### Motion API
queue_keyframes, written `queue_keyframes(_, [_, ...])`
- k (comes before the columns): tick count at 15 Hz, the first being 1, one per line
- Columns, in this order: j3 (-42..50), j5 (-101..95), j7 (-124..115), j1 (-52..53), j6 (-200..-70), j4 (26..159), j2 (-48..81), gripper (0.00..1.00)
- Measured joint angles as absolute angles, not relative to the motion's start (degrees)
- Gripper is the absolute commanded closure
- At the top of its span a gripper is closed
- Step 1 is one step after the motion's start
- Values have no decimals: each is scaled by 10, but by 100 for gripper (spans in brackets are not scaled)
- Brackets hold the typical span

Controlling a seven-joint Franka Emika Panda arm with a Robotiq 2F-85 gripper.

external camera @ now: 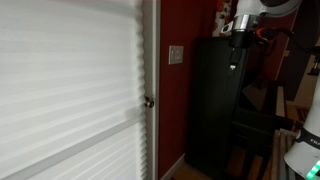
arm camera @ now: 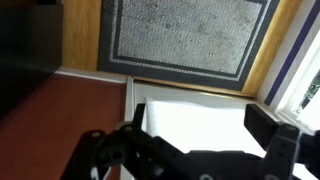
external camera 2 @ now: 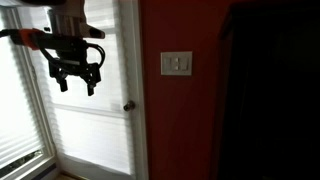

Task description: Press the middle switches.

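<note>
Gripper: hangs in open air with its jaws spread wide and nothing between them. The wrist view shows its dark fingers, a rug, the red wall, the white door and part of a window.
Step in hand: the approach, as I judge it, with nothing touched yet.
Door knob: round metal on the door's edge, lower than the plate (not the target).
Switch plate: pale and squarish, on the red wall between the door frame and the black cabinet.
Middle switches: at the plate's centre, well apart from the gripper in both exterior views; single rockers are hard to tell apart.
Next move: likely to carry the gripper across to the plate, bring a fingertip square to its centre and push straight in, clear of the outer switches.
</note>
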State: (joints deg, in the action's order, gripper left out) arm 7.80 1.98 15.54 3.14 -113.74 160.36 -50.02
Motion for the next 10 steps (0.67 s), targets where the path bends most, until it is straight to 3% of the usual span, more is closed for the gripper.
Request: queue_keyframes(10, [78,20,155,31,-1136,1621,-490,0])
